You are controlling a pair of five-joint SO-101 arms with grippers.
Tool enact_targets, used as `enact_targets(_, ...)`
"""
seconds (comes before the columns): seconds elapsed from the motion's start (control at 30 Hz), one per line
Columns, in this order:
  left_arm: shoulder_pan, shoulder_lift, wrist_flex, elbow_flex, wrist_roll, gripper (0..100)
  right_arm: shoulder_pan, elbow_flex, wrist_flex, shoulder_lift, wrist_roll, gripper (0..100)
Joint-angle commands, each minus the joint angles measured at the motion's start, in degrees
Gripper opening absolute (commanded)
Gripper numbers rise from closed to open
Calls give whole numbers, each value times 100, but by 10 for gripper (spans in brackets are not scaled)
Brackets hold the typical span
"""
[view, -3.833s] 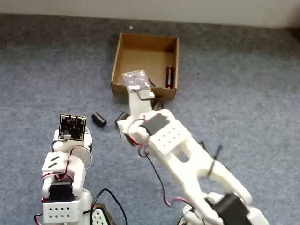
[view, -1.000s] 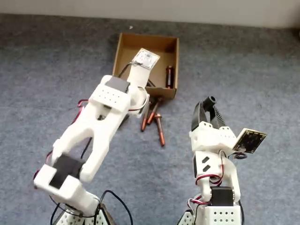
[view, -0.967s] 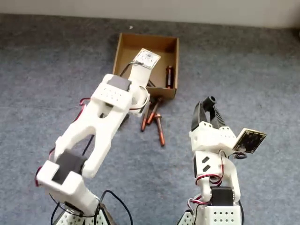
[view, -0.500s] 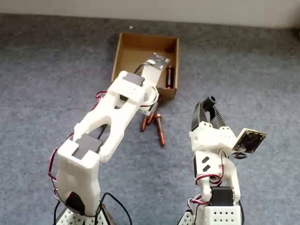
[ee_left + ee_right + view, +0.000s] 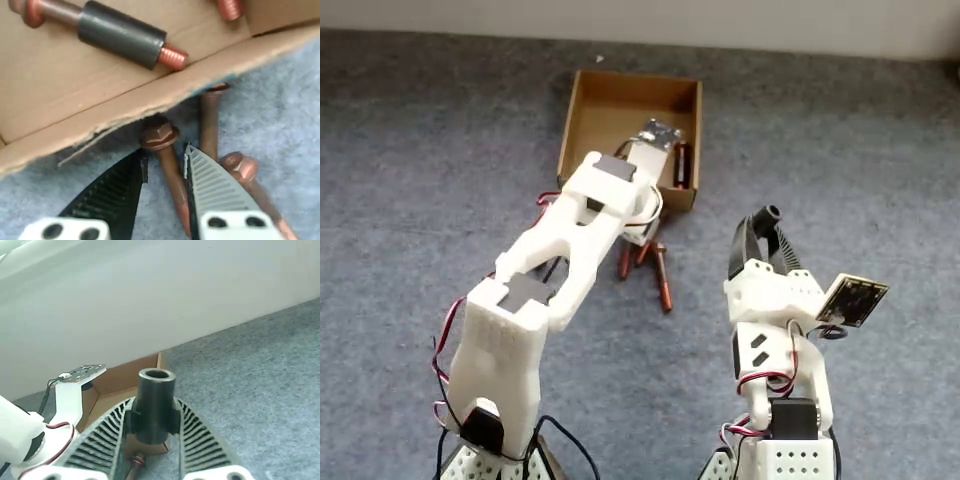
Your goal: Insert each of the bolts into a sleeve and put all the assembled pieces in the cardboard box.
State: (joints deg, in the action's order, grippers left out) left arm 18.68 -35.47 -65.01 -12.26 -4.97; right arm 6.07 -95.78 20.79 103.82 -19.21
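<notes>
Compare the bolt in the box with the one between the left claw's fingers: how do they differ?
The boxed bolt wears a black sleeve; the floor bolt is bare. The boxed bolt lies in the box; the other on carpet, between the left gripper's open fingers. Both are copper-coloured.

**Layout of the box, bolts and grippers on the carpet**
The cardboard box (image 5: 620, 115) sits at the back of the carpet (image 5: 840, 150). One assembled piece (image 5: 681, 163) lies inside along its right wall, another assembled piece (image 5: 120, 34) just behind its front wall. Before that wall (outside the box) a bolt (image 5: 159, 136) lies between the left gripper's (image 5: 165, 156) fingers, with a second bolt (image 5: 210, 120) and a third bolt (image 5: 246, 172) just beside it. The right gripper (image 5: 760, 232), right of the bolts, holds an upright sleeve (image 5: 153, 405).
</notes>
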Motion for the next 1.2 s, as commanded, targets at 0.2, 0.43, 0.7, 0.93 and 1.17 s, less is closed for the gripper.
enact_targets(0.2,66,57,-141,-224,-220,7,-57,-523,-171,145,-26,5)
enact_targets(0.43,251,734,-580,-31,-229,5,-57,-523,-171,145,-18,5)
enact_targets(0.7,312,3134,-53,1754,-193,5,-48,-523,-171,145,-18,5)
enact_targets(0.93,295,5789,1125,4101,-193,5,-31,-523,-171,145,-9,5)
enact_targets(1.17,251,8277,1714,5763,-193,5,75,-523,-163,145,-9,5)
